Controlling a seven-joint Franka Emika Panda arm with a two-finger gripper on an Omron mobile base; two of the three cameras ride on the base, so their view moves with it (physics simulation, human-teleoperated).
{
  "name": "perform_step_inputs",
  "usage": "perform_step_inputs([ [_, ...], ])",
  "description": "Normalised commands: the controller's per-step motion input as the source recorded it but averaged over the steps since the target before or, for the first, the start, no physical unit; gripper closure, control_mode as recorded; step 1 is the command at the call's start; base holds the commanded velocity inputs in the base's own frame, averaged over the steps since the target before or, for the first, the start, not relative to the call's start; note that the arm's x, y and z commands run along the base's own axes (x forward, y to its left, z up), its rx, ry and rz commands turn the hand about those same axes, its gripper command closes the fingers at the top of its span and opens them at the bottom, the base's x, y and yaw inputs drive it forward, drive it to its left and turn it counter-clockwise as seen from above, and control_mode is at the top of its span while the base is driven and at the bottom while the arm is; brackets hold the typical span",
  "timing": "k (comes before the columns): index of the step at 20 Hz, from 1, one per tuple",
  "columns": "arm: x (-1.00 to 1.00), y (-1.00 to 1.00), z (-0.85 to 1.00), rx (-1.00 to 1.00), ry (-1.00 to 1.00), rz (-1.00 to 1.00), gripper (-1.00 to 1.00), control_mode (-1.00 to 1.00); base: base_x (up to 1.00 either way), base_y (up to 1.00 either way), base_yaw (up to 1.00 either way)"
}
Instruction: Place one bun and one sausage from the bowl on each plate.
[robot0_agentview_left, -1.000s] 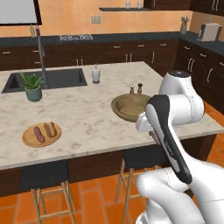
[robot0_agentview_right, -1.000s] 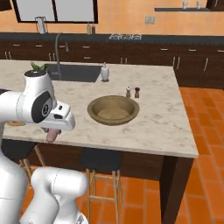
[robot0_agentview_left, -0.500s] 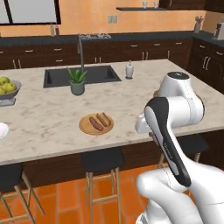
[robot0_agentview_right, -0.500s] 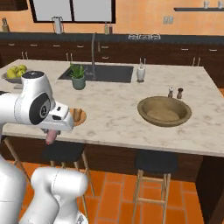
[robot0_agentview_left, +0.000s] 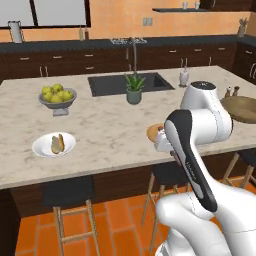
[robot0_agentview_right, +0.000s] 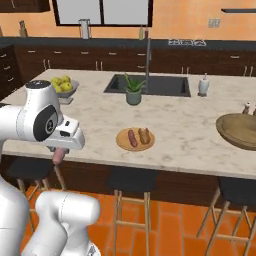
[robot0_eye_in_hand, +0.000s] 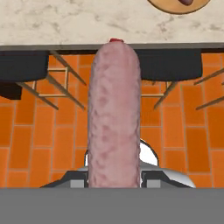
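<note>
We hold a pink sausage (robot0_eye_in_hand: 114, 118) in our gripper (robot0_agentview_right: 59, 156), and the two fingers are squeezed tight on it. In the hand view the sausage sticks straight out in front of us, over the orange floor (robot0_eye_in_hand: 39, 131) and the dark stools (robot0_eye_in_hand: 22, 65), just short of the counter edge (robot0_eye_in_hand: 52, 44).

The light-wood plate (robot0_agentview_right: 135, 139) sits near the front edge of the counter, with one sausage (robot0_agentview_right: 132, 138) and one bun (robot0_agentview_right: 145, 135) lying side by side on it. The white plate (robot0_agentview_left: 53, 145) is far to the left, also near the front edge, and it has one bun (robot0_agentview_left: 57, 143) on it. The brown bowl (robot0_agentview_right: 239, 130) is well off to the right. We can see part of its inside from here.

Other things stand farther back on the counter. There is a grey bowl of yellow-green fruit (robot0_agentview_left: 57, 97) behind the white plate, a small green plant (robot0_agentview_left: 133, 89) by the sink (robot0_agentview_left: 130, 84), a small white bottle (robot0_agentview_right: 203, 85), and two little shakers (robot0_agentview_right: 247, 107) near the brown bowl.

Between the two plates the marble top is bare. Our own white arm (robot0_agentview_left: 192, 150) hides part of the light-wood plate in the left base view. Stools stand below the counter edge.
</note>
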Motion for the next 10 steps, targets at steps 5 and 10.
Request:
perform_step_inputs([
  [5,0.00,0.00,0.00,0.00,0.00,0.00,1.00,1.00,0.00,1.00,0.00],
  [10,0.00,0.00,0.00,0.00,0.00,0.00,1.00,1.00,0.11,0.78,0.00],
])
